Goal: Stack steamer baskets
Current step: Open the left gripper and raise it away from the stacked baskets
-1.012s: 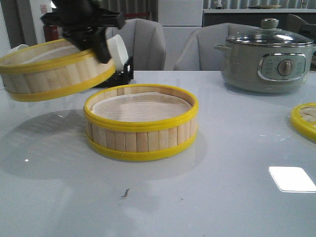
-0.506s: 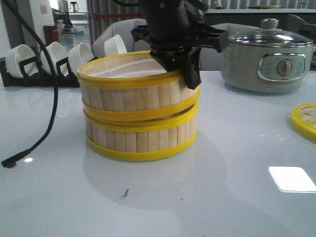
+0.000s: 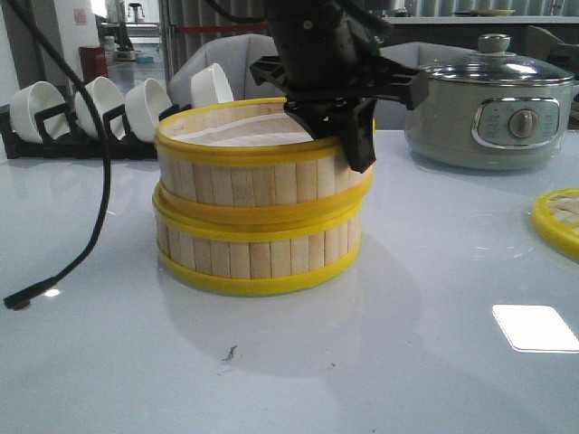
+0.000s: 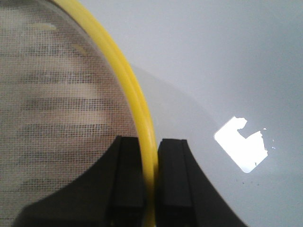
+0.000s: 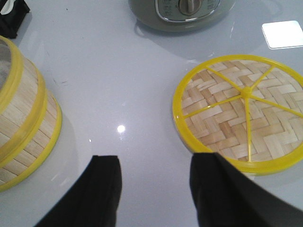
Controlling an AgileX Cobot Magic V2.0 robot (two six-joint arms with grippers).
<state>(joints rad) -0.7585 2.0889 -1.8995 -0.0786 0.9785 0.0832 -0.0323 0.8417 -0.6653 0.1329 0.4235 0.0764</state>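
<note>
Two steamer baskets stand one on the other in the middle of the table. The upper basket [image 3: 262,172] sits on the lower basket [image 3: 258,253], shifted slightly to the right and a little tilted. My left gripper [image 3: 348,136] is shut on the upper basket's right rim. In the left wrist view the left gripper [image 4: 151,142] pinches the yellow rim [image 4: 137,104], one finger inside over the pale mesh liner [image 4: 57,94]. My right gripper [image 5: 154,165] is open and empty above the table, between the stacked baskets [image 5: 23,123] and the woven lid [image 5: 241,113].
A grey-green electric pot [image 3: 488,104] with a glass lid stands at the back right. The woven lid [image 3: 556,217] lies at the right edge. A rack of white bowls [image 3: 109,104] stands at the back left. A black cable [image 3: 90,181] hangs on the left.
My left gripper carried the upper basket from high on the left to over the lower basket. In the last half second it shifted slightly right and sat more level.
</note>
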